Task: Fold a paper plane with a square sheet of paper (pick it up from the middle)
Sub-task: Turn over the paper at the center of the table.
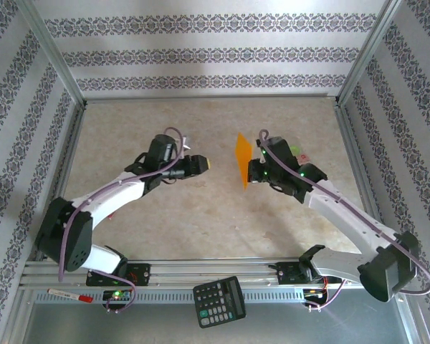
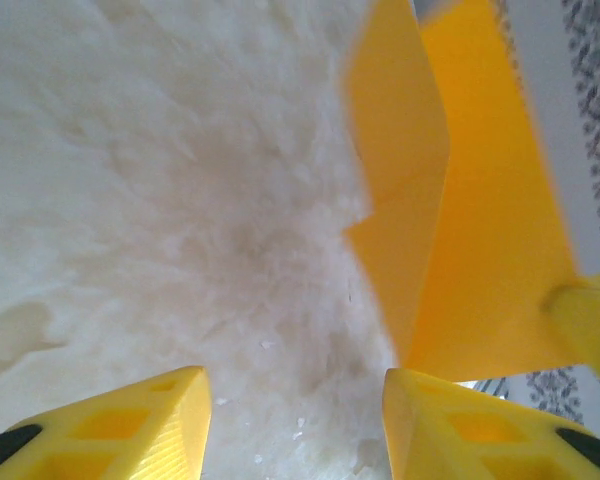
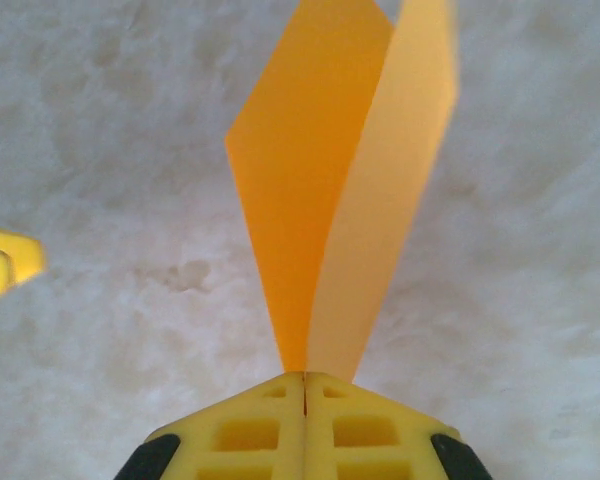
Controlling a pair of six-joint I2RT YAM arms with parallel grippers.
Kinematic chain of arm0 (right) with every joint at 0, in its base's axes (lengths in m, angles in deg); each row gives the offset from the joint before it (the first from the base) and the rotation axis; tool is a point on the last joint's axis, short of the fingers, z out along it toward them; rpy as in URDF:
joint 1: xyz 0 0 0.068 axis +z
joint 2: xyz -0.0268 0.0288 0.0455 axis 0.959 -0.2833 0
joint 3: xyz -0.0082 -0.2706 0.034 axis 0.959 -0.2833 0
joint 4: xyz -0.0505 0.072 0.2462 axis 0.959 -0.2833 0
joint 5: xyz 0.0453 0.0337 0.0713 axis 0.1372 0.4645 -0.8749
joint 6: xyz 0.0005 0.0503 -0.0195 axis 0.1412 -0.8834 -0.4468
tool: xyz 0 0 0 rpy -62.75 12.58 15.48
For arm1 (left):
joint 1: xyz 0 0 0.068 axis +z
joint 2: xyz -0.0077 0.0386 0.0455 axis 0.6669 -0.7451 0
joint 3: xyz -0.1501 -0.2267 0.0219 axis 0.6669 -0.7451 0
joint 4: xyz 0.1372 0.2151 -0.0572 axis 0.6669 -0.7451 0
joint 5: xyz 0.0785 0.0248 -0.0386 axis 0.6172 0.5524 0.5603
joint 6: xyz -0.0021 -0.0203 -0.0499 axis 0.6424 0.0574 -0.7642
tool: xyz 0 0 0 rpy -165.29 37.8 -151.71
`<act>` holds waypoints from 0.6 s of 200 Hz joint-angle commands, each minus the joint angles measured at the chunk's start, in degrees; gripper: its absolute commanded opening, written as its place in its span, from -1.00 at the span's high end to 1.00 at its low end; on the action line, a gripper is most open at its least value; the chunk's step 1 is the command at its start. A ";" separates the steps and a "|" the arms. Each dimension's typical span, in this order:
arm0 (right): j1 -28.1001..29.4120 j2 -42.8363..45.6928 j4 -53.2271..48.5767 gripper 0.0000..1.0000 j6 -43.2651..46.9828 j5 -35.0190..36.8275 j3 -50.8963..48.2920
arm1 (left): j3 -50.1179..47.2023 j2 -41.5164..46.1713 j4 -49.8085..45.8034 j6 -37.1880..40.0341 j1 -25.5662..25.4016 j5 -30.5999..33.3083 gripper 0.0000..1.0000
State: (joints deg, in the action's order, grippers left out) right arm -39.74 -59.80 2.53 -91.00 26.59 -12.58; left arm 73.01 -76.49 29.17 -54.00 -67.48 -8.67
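The orange-yellow sheet of paper (image 1: 243, 160) hangs above the table, folded along a centre crease into a narrow pointed shape with two flaps spread apart (image 3: 330, 180). My right gripper (image 3: 304, 378) is shut on the crease end of it, and in the top view it (image 1: 254, 169) sits just right of the paper. My left gripper (image 1: 209, 164) is to the left of the paper and apart from it. Its fingers (image 2: 295, 420) are open with only table between them. From the left wrist, the paper (image 2: 470, 200) stands ahead and to the right.
A black calculator (image 1: 219, 301) lies on the near rail between the arm bases. A red pen (image 1: 70, 294) lies at the near left. A small pink packet (image 1: 303, 157) sits behind the right arm. Patterned walls and metal posts enclose the beige tabletop (image 1: 201, 215).
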 commanded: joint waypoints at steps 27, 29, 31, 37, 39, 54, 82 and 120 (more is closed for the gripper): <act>16.12 -11.92 -17.96 1.00 9.91 24.55 7.28 | -4.88 6.11 -8.73 2.21 9.82 -0.79 0.00; 16.82 -12.63 -17.91 1.00 9.71 24.68 7.41 | -5.09 6.28 -8.73 2.19 10.25 -0.87 0.00; 17.44 -13.38 -17.83 1.00 9.35 24.69 7.64 | -5.25 6.46 -8.86 2.25 10.61 -1.03 0.00; 19.31 -15.82 -17.81 1.00 8.58 24.76 8.26 | -5.71 7.03 -9.19 2.25 11.56 -1.23 0.00; 19.97 -16.55 -17.72 1.00 8.11 24.75 8.45 | -5.78 7.19 -9.29 2.31 11.87 -1.31 0.00; 23.99 -21.75 -16.44 1.00 6.02 23.53 9.47 | -6.27 7.92 -10.46 3.09 13.38 -1.43 0.00; 27.25 -29.62 -11.49 1.00 3.82 17.83 9.61 | -6.21 7.51 -11.53 3.70 14.11 -2.38 0.00; 27.54 -32.13 -2.51 1.00 3.15 8.13 7.37 | -4.69 5.43 -12.49 2.61 14.12 -4.63 0.08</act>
State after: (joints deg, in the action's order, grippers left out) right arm -12.27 -92.10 -6.39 -86.23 41.17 -4.54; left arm 67.17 -69.86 19.13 -51.95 -53.82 -10.72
